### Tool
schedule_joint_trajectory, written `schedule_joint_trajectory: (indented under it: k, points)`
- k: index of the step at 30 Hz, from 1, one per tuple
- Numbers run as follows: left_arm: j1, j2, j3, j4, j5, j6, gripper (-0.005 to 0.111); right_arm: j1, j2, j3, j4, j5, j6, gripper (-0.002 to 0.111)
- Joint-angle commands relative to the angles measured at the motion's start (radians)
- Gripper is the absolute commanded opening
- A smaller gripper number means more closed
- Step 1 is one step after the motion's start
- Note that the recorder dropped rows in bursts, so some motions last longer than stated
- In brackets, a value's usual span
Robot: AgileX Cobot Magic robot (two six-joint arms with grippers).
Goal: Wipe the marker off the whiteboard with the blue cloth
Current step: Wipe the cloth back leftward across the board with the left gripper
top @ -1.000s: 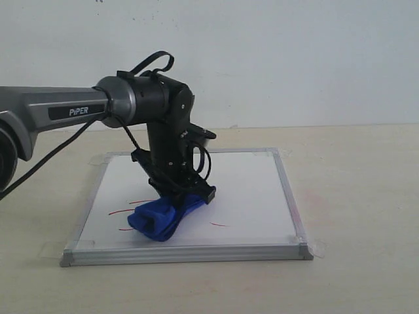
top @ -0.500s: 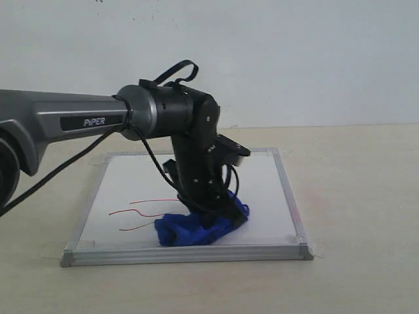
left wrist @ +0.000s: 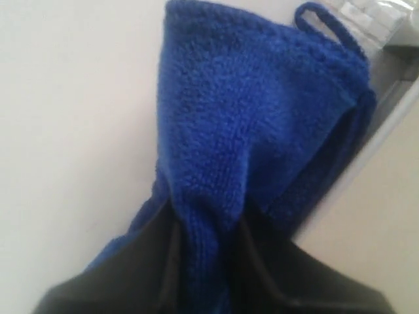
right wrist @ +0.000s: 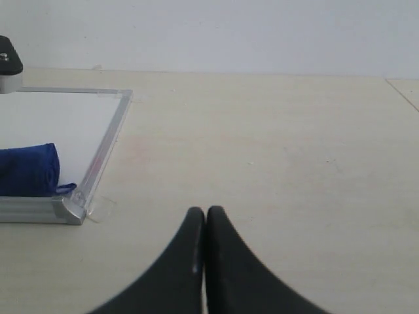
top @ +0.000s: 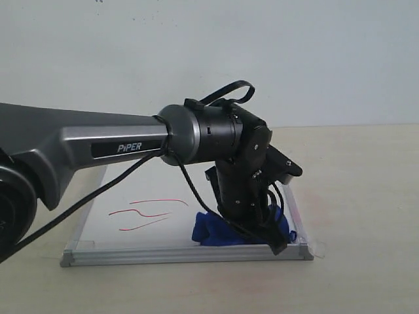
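The whiteboard (top: 150,190) lies flat on the table, silver-framed. Red marker lines (top: 147,212) remain on its left half. My left gripper (top: 258,232) is shut on the blue cloth (top: 219,230) and presses it onto the board's front right corner. In the left wrist view the blue cloth (left wrist: 249,131) bulges out from between the black fingers (left wrist: 150,268), close to the board's frame (left wrist: 386,124). My right gripper (right wrist: 205,212) is shut with nothing in it, hovering over bare table to the right of the whiteboard (right wrist: 108,140).
The left arm's grey link and black wrist (top: 216,137) stretch across the board from the left. Clear tape tabs (top: 317,248) hold the board's corners. A pale wall stands behind the beige table (top: 353,183).
The left gripper has dragged the cloth rightward along the board's front, from the middle to the right corner. The red line on the right is gone; those on the left stand uncovered.
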Motion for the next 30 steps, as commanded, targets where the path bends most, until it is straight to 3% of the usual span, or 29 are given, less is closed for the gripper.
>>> schedule_joint_trajectory:
  k: [1, 10, 16, 20, 25, 30]
  points:
    - [0.112, 0.025, 0.022, 0.060, 0.104, -0.071, 0.004, -0.006, -0.004, 0.000, 0.003, -0.004, -0.003, 0.000]
    - [0.388, -0.028, 0.024, 0.045, 0.124, -0.148, 0.004, -0.006, -0.004, 0.000, 0.003, -0.004, -0.003, 0.000]
    - [0.501, -0.029, 0.024, 0.000, 0.124, -0.161, 0.004, -0.006, -0.004, 0.000, 0.003, -0.004, -0.003, 0.000]
    - [0.489, -0.027, 0.024, -0.149, 0.106, -0.081, 0.004, -0.006, -0.004, 0.000, 0.003, -0.004, -0.003, 0.000]
    - [0.380, -0.027, 0.024, -0.382, 0.029, 0.073, 0.004, -0.006, -0.004, 0.000, 0.003, -0.004, -0.003, 0.000]
    - [0.238, -0.027, 0.022, -0.361, -0.088, 0.083, 0.004, -0.006, -0.004, 0.000, 0.003, -0.004, -0.003, 0.000]
